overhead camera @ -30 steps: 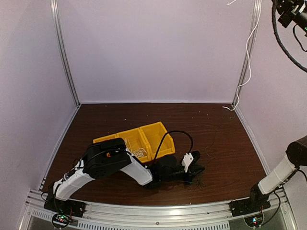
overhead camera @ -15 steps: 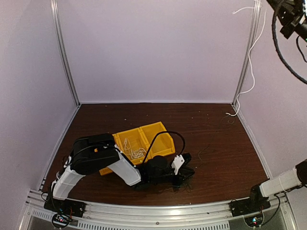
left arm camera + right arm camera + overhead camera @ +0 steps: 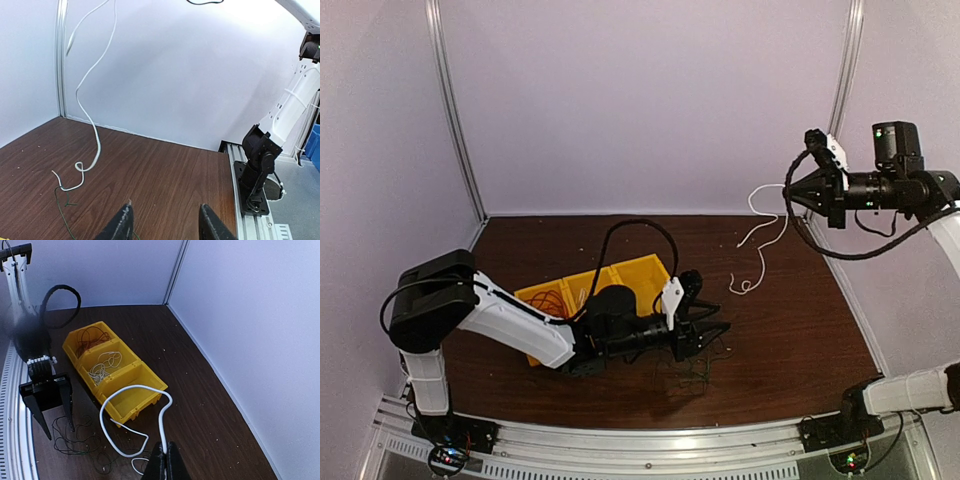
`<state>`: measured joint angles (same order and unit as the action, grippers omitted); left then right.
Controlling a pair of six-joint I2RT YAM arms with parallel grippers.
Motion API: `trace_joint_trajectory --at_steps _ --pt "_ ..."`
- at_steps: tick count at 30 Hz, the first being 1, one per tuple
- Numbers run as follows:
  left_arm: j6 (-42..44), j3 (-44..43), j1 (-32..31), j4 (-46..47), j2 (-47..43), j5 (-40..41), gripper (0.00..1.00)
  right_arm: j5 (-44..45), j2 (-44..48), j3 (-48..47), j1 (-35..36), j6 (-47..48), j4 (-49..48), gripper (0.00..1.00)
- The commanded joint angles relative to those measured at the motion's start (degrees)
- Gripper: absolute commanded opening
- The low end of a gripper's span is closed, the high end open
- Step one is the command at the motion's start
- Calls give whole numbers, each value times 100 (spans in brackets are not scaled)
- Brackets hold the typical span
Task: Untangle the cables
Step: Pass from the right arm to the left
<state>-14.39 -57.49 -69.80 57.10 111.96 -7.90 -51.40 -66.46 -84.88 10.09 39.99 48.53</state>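
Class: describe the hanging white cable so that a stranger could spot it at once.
Look high on the right, at the raised right hand. From it the white cable hangs toward the table, the only strand in mid-air; the dark green cables lie tangled on the wood.

The table (image 3: 800, 320) is dark brown with wood grain, the bins (image 3: 131, 397) are plain yellow, one holds an orange-red cable bundle (image 3: 90, 337) and the next a white cable bundle (image 3: 102, 367), the thick cable (image 3: 135, 386) is white and the thin cable (image 3: 700, 367) is dark green.

Even, soft, faintly violet lighting; faint shadows; slight wide-angle bowing at edges.
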Motion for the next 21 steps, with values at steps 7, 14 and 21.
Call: trace_joint_trajectory --at_steps 7,14,21 --pt "86 -599 2 636 288 485 53 -1232 560 743 8 -1292 -923 0" --pt "465 -1635 2 198 881 1247 59 -1601 641 1073 57 -1866 -1475 0" --pt "689 -2600 12 -330 1490 1322 55 -1702 666 1152 105 -1953 -1540 0"
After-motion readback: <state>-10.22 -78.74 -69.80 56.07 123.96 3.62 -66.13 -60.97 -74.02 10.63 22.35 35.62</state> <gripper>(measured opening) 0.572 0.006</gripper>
